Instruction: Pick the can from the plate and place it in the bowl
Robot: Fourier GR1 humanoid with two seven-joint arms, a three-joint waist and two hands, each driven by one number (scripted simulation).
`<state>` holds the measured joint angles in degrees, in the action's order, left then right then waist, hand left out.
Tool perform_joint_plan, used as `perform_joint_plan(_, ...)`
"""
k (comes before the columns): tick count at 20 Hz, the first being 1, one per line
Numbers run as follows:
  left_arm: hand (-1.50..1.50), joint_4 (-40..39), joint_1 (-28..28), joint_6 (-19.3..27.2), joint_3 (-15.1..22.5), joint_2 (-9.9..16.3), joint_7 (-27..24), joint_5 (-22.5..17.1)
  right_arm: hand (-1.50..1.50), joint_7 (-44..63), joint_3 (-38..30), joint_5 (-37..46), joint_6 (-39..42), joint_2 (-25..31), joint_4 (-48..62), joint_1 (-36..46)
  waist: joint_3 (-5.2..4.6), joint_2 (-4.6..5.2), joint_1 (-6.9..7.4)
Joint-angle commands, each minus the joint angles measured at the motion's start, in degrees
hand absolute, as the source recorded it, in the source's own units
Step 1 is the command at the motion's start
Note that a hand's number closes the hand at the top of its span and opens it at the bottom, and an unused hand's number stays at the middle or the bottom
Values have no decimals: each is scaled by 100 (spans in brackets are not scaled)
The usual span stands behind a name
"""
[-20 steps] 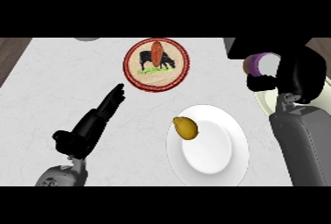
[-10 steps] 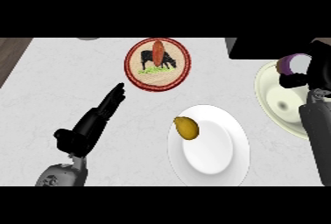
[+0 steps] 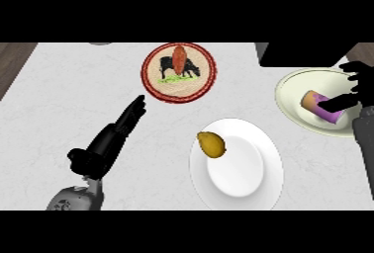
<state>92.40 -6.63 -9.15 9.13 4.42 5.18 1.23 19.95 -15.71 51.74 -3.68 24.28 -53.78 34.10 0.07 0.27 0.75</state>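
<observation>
Now lying tilted inside the pale bowl (image 3: 292, 106) at the right edge of the counter (image 3: 51, 99): the purple can (image 3: 321, 105), which a second ago was being carried high near the dark box (image 3: 303, 53), then half a second ago was hanging just over the bowl's rim. Meaning, as a judgement, that the placing is nearly finished and only the pulling back is remaining. Just beside the can on the right, the right hand (image 3: 355, 86), fingers and thumb spread open and off it, so already released. Resting open on the counter at the left, the left hand (image 3: 110, 141), fingers straight and pointing up toward the round patterned plate (image 3: 177, 72), unchanged across the second. Sitting near the middle, the white plate (image 3: 237, 165), holding only a yellow-brown fruit (image 3: 211, 145) on its left rim and no can. Showing no readable writing anywhere: no brand or label legible on the can, only a purple side and a paler end; the patterned plate bearing a dark cow-like figure, a red shape and a bit of green, no words.
</observation>
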Motion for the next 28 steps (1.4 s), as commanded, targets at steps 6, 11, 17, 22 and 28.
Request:
perform_joint_plan(6, 0, -239, -108, -163, -236, 133, -144, -47, -150, -924, -738, -628, -1110, 156, 672, 462, -3, -3, -16)
perform_joint_plan(11, 0, 74, 250, -55, -53, 9, -97, 34, -150, -1045, -1402, -1194, -1790, 158, 201, 101, -4, -39, -84)
perform_joint_plan(17, 0, 335, 193, -272, -303, 250, 187, -180, -150, -1017, -2066, -2120, -1135, 603, -378, -539, -7, -52, -114)
perform_joint_plan(22, 0, 65, 373, -150, -240, 121, -259, 2, -150, -1753, -2979, -3027, -785, 1075, -510, -1357, -6, -41, -148)
perform_joint_plan(28, 0, -165, 66, 40, -173, -51, -207, 225, -150, -2500, -3844, -4009, 89, 1244, -787, -2645, -6, -42, -211)
